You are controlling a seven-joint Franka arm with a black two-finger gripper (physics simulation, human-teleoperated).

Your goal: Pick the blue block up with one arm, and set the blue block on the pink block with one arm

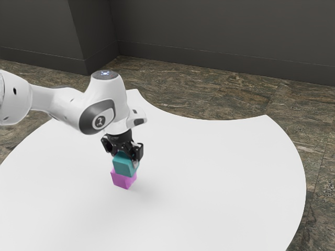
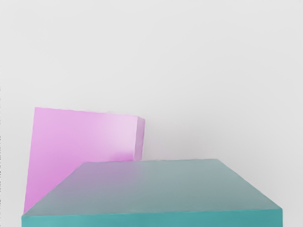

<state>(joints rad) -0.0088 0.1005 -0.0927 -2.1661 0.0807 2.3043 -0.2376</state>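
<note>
K: Biggest item first. Surroundings?

M: Brown stone-patterned floor (image 1: 220,89), with a round white table (image 1: 220,172) standing on it. The white arm (image 1: 63,107) comes in from the exterior view's left, its wrist bent down over the table.

K: Gripper?

M: The black gripper (image 1: 124,150) points down, low over the table. Clenched or released: cannot tell, because its lower end merges with the block beneath it.

K: Blocks?

M: The pink block (image 1: 123,181) sits on the table below the gripper. The blue block (image 1: 124,166), teal in tone, is directly under the gripper, close against its underside and above the pink block. In the exterior view its lower edge overlaps the pink block's top, but I cannot tell whether they touch.

K: Wrist view?

M: The blue block's (image 2: 156,189) top face lies close under the hand. It is turned at an angle to the pink block (image 2: 80,146), which juts out past one side.
</note>
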